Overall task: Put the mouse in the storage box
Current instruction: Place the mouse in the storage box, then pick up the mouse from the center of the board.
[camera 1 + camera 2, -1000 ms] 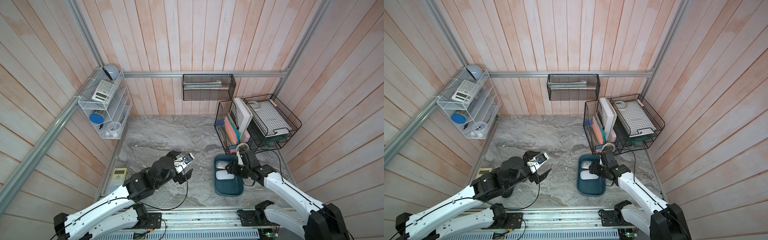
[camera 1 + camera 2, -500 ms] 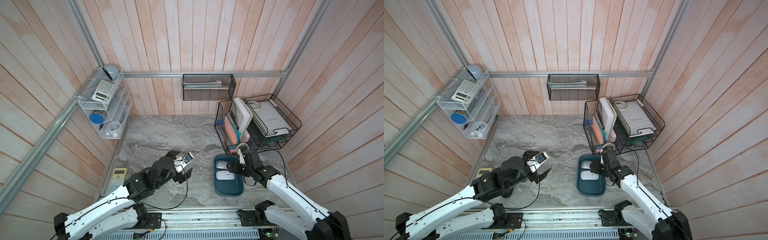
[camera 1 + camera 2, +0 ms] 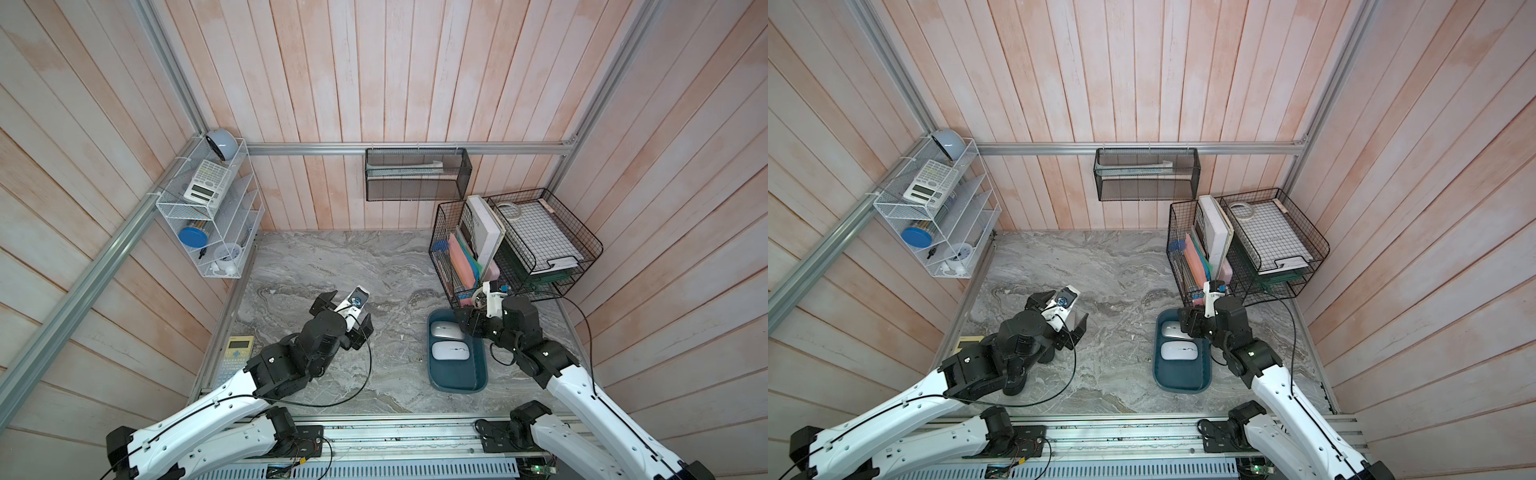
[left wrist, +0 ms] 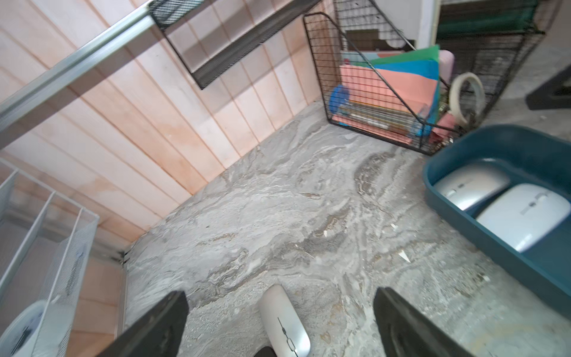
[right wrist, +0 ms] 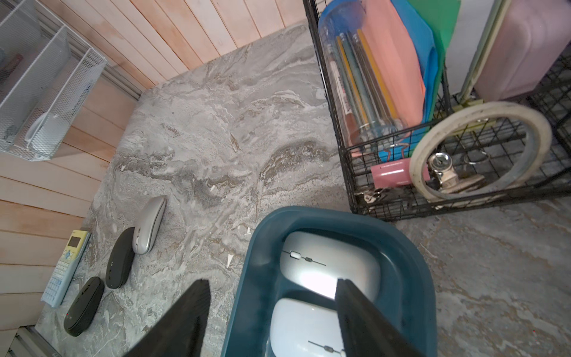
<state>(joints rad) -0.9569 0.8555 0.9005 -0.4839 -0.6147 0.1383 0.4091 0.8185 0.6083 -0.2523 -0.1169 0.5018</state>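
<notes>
The left gripper [image 4: 279, 298] gapes fully wide and grips nothing. A silver mouse [image 4: 284, 321] lies on the marble table [image 4: 278, 201] well below its jaws, touching neither. Its long axis runs in line with the fingers, wheel end toward the wrist. The right gripper [image 5: 272, 282] stands about half open and empty above the far end of the teal storage box [image 5: 411, 272]. Inside the box, side by side and crosswise to its length, lie the far mouse [image 5: 327, 262], wheel end toward the left arm's side, and the near mouse [image 5: 302, 327].

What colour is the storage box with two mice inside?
The storage box is dark teal-blue, clearest in the right wrist view.
</notes>
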